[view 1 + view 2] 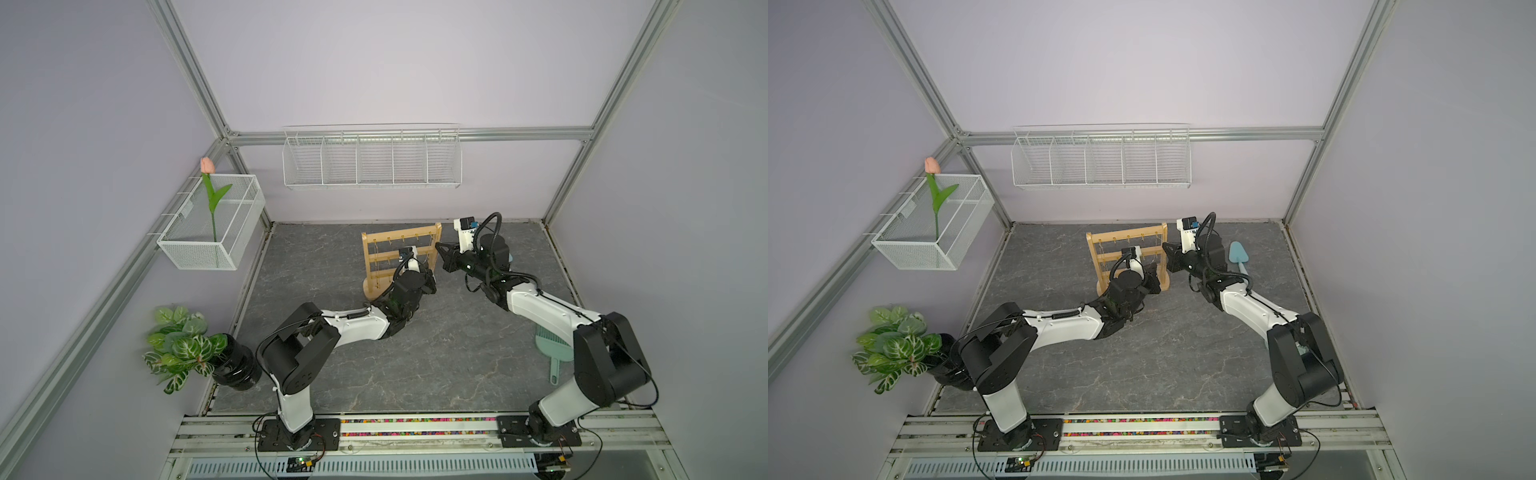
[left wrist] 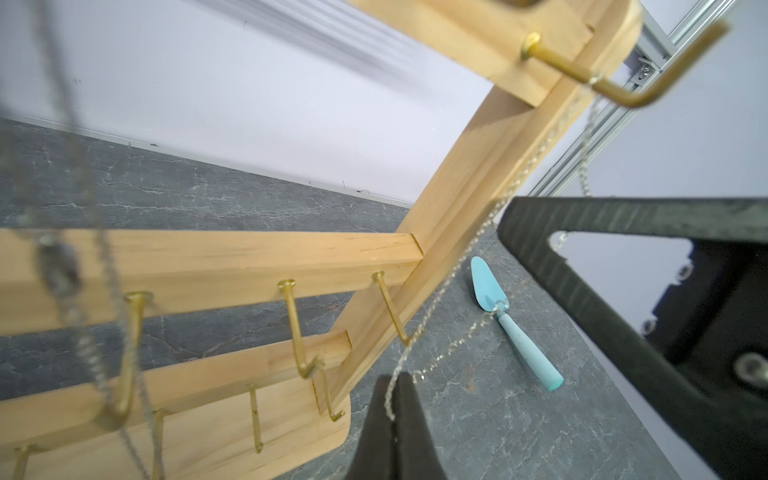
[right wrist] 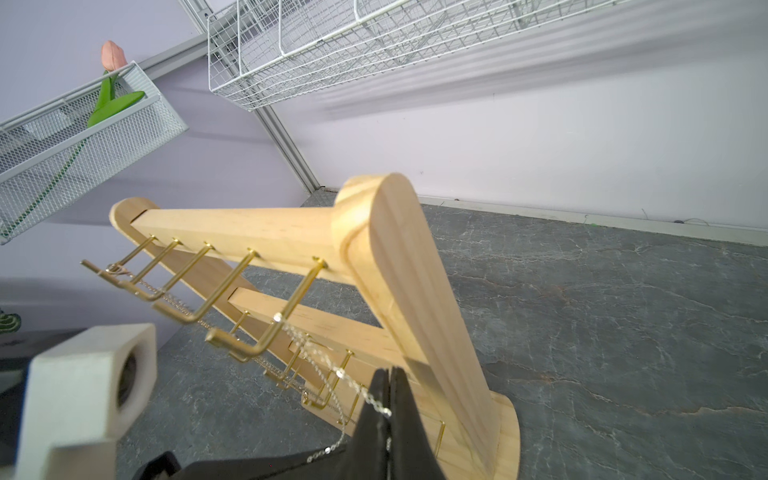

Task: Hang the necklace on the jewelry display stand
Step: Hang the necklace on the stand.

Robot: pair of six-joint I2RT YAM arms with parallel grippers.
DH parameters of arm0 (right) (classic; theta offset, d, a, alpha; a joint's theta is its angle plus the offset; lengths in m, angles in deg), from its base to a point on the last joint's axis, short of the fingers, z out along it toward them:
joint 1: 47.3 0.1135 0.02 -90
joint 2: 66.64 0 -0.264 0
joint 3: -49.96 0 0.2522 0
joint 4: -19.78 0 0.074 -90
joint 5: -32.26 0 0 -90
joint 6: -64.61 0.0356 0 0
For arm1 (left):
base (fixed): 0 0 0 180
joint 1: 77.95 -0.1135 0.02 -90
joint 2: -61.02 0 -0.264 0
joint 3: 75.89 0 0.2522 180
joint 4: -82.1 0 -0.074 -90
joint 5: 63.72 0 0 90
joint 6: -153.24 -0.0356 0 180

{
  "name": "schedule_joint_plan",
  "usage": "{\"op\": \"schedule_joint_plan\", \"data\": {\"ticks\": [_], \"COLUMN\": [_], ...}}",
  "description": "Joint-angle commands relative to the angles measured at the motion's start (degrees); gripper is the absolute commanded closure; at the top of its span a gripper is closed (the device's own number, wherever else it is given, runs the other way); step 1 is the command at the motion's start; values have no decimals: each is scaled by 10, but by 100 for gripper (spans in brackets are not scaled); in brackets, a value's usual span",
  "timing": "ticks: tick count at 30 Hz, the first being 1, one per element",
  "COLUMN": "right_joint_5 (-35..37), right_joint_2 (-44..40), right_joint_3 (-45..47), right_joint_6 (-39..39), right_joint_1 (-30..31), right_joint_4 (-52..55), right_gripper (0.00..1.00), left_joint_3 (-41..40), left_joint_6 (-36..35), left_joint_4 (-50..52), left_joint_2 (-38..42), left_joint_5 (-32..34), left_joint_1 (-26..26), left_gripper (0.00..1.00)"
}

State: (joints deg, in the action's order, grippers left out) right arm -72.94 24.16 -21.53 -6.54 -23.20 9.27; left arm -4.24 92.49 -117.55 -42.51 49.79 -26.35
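Pinching the necklace (image 2: 457,266) between them, both grippers have their jaws closed on its fine chain. The left wrist view shows the left gripper (image 2: 392,401) with the chain caught between its tips. The right wrist view shows the right gripper (image 3: 388,395) nipping the other strand in the same way. Only these close views make the chain out. It loops over the endmost hook (image 2: 557,62) of the top bar, beside the right upright, and both strands fall slack along that upright to the tips. Both top views are too coarse to show the chain, but they give the layout: the stand (image 1: 399,257) is upright at the back of the grey floor (image 1: 436,365), under a wire basket (image 1: 372,160) on the wall. The left wrist view also catches blurred chains on hooks further along the bars. A blue trowel (image 1: 1237,254) lies flat on the floor beyond the right gripper, well apart from the stand. In a top view a teal scoop (image 1: 550,347) lies by the right arm's elbow. The left arm stretches low from its base, forearm nearly level, wrist turned up in front of the stand's right end. The right arm reaches forward and inward, with its gripper pointing sideways at the right upright, just beside it and higher than the left gripper.
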Motion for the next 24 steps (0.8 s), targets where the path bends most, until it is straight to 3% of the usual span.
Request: {"op": "schedule_joint_plan", "data": {"ticks": [1,24], "right_joint_5": [-17,-27], "right_joint_2": [8,36], "right_joint_3": [11,10], "right_joint_6": [6,37], "right_joint_1": [-1,-1], "right_joint_4": [-25,-66], "right_gripper": [93,93], "left_joint_3": [9,87], "left_joint_6": [-14,-39], "left_joint_4": [16,78], "left_joint_2": [-7,-79], "left_joint_5": [33,76], "left_joint_1": [-2,-1], "left_gripper": [100,100]}}
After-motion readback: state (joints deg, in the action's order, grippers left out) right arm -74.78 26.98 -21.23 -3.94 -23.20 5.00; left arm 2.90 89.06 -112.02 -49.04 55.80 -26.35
